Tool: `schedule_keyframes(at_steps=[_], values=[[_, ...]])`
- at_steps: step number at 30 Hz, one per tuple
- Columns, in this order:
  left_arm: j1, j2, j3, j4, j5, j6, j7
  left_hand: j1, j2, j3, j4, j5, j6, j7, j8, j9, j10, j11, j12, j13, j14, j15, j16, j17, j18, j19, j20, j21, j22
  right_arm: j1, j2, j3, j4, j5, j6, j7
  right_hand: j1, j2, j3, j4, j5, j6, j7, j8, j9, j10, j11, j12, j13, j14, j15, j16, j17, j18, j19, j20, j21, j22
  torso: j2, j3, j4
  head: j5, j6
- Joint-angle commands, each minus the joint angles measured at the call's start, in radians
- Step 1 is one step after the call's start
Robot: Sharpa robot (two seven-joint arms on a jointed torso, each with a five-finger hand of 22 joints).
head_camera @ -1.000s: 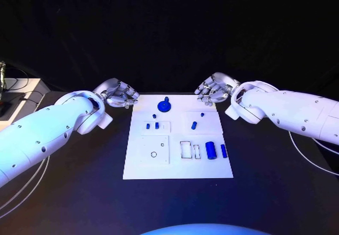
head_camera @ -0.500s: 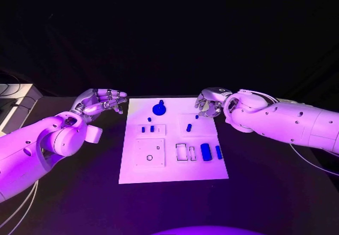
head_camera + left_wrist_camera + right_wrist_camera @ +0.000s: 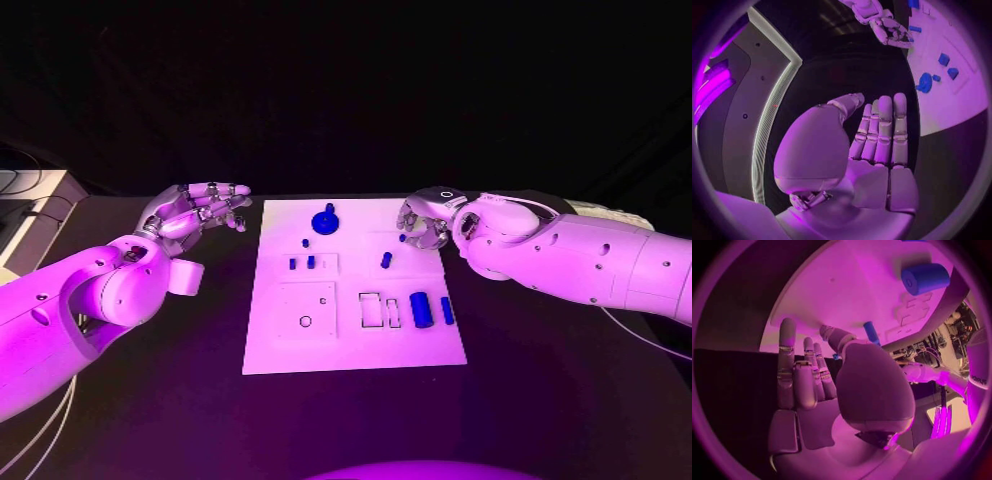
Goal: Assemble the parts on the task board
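My left hand (image 3: 198, 211) hangs over the dark desk (image 3: 159, 400) just beside the far left corner of the task board (image 3: 353, 340), released, its smooth metal fingers (image 3: 882, 130) stretched out side by side with nothing in them. My right hand (image 3: 427, 219) hovers at the board's far right corner, over its edge; its fingers (image 3: 801, 372) are loosely bent and apart, and it too holds nothing.

The task board is a flat white rectangular plate lying in the middle of the matte black desk. Its surface is smooth, with shallow square panels and narrow rectangular slots outlined on it. At the far end sits a round blue disc with a small knob (image 3: 326, 221). Near it lie two short blue pegs (image 3: 300, 263) side by side on an oblong panel, and a slim blue pin (image 3: 387, 259) lies to their right, close under my right hand. Toward the near right, a thick blue cylinder (image 3: 420, 308) lies on its side, and a thinner blue bar (image 3: 446, 311) lies just beside it. A small dark ring (image 3: 304, 321) marks the near left panel.
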Motion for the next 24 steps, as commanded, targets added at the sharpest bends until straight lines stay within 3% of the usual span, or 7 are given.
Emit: schedule_keyframes(at_steps=[1,11,24], values=[[-0.001,-0.001,0.002,-0.001,0.022,-0.004,0.022,-0.006,-0.001,-0.008,-0.001,-0.003,0.001,-0.003,0.004,-0.001,-0.003,0.003,0.002,-0.001,0.010,-0.001,-0.004,-0.001,0.015,0.008,0.000,-0.004,-0.002,-0.002,0.000,0.000,0.006,-0.038,0.034,0.003,0.008,-0.008,-0.001,0.003,0.001,-0.002,-0.008,-0.004,0.001,0.000,-0.003,0.004,0.001,0.059,0.003,0.006,0.001,0.004,0.008,0.000,0.003,0.002,0.000,0.0010,0.0005,0.000,-0.002],[-0.003,-0.002,0.003,-0.007,0.017,-0.002,0.016,-0.003,-0.001,-0.008,-0.002,-0.003,0.003,-0.003,0.005,0.000,-0.007,0.004,0.001,-0.002,0.010,-0.001,-0.005,-0.001,0.015,0.011,-0.001,-0.006,-0.004,-0.004,0.000,-0.001,0.020,-0.030,0.033,0.018,0.021,-0.006,0.006,0.001,0.019,0.004,-0.008,0.000,0.004,0.009,-0.004,0.007,0.002,0.057,0.001,0.014,0.004,0.004,0.008,-0.002,0.007,0.009,0.001,0.0012,-0.0002,0.001,-0.004],[-0.004,0.001,0.003,-0.015,0.015,0.001,0.005,-0.001,-0.001,-0.009,-0.003,-0.003,0.004,-0.003,0.006,0.000,-0.010,0.004,0.000,-0.002,0.011,-0.001,-0.006,-0.001,0.015,0.013,-0.001,-0.008,-0.005,-0.006,0.004,-0.001,0.026,-0.008,0.020,0.030,0.033,0.016,0.046,0.007,0.024,0.034,-0.014,0.021,0.016,0.050,-0.012,0.012,0.004,0.055,-0.004,0.033,0.010,0.004,0.005,-0.007,0.027,0.036,-0.001,0.0005,0.0011,0.001,-0.009]])
